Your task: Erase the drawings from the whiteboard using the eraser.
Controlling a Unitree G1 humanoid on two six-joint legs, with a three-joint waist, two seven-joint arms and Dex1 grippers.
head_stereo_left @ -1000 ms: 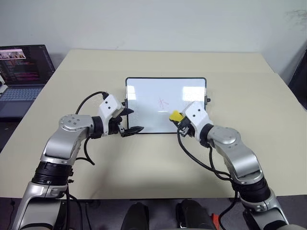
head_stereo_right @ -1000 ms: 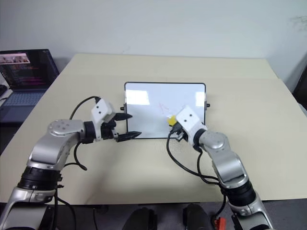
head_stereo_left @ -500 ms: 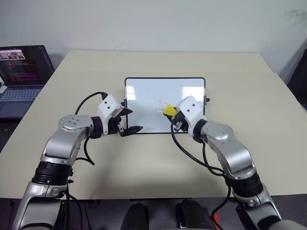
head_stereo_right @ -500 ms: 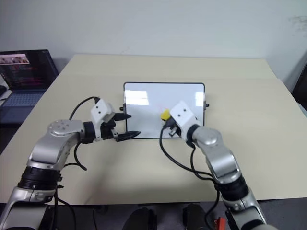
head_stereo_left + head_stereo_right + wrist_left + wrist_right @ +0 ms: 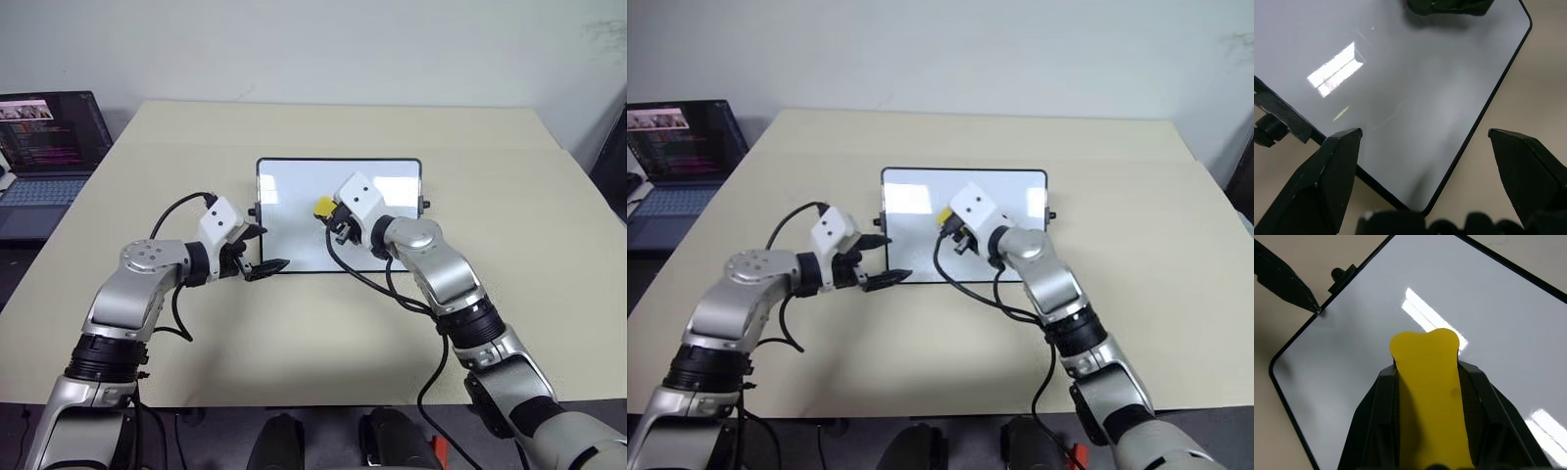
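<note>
Eraser (image 5: pixel 324 207): yellow block, clamped between the two black fingers of my right tool (image 5: pixel 1426 396), held over the middle of the whiteboard (image 5: pixel 294 196). From the head views I cannot tell whether it touches the surface. In the right wrist view the yellow block juts out past the fingertips, glossy white board beneath it.

Whiteboard: lies flat on the bench (image 5: pixel 294 323), about midway between the left and right edges, long side parallel to the near edge. Black frame, small knob on each short side. No red marks can be made out on the visible surface; the part under the right tool is hidden.

My left tool (image 5: pixel 263 248): fingers apart, holding nothing, at the board's near left corner, one finger on either side of that corner.

Laptop (image 5: pixel 49 147): open, screen lit, beyond the bench's far left corner.
</note>
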